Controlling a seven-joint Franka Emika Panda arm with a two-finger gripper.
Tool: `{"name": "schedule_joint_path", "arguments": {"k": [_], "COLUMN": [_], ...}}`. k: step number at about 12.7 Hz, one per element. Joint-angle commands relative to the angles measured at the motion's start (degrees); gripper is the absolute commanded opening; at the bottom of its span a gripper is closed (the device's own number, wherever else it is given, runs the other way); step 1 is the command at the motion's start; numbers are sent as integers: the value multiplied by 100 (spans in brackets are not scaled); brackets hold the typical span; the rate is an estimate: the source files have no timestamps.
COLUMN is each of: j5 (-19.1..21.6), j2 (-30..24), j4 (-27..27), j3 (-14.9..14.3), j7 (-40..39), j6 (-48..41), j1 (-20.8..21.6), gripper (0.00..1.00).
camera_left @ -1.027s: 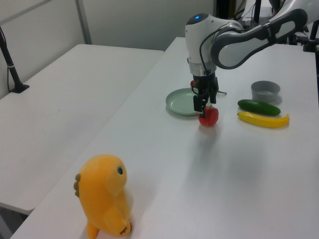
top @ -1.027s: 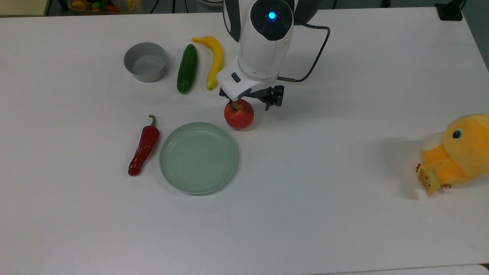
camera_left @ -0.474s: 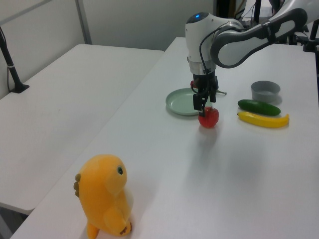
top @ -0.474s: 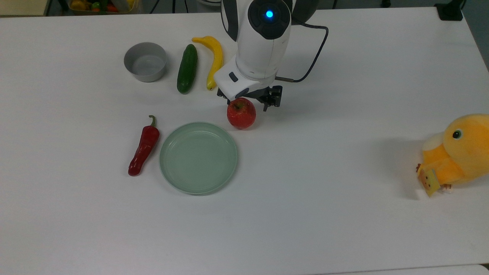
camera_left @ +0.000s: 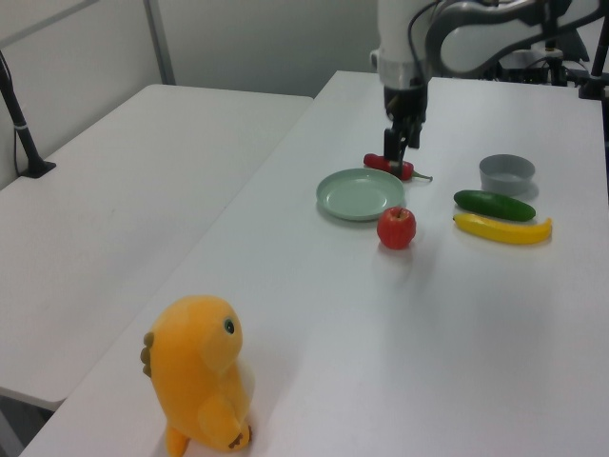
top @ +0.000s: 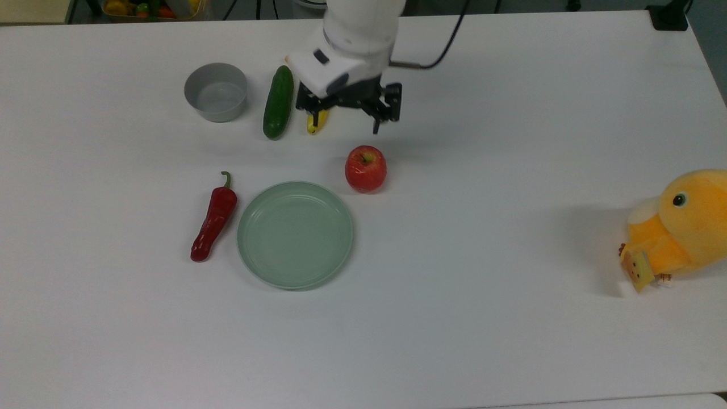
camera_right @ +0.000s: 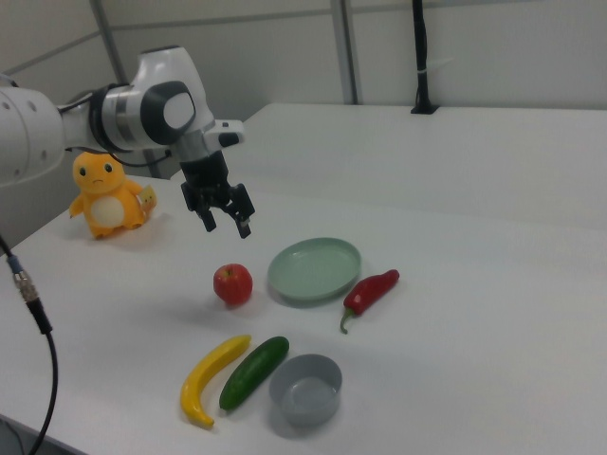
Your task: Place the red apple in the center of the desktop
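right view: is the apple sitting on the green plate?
No. The red apple rests on the bare desktop, beside the green plate on the right view's left, with white table showing between them.

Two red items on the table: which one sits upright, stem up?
The red apple, round, beside the green plate. The red chili pepper lies flat.

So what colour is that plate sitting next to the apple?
Pale green. The plate shows best in the top view, beside the red apple.
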Motion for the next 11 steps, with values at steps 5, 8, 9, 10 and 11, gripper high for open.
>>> {"name": "schedule_joint_path", "arguments": {"k": [5,8,9,10,11], "j5": [753,1009,1009,1009,940], "j2": [-1316,-1553,-1563,-1580,-1606], "j4": [-812,-943,-961,-1005,-1049], "j3": [-328,-319,-310,-310,-310], "j7": [-716,-725,-734,-777,-856], "j6": [-267,-295,-295,-286,-260], "j1": [-233,-409,-418,-418,-410], "gripper": [100,100,100,100,100]}}
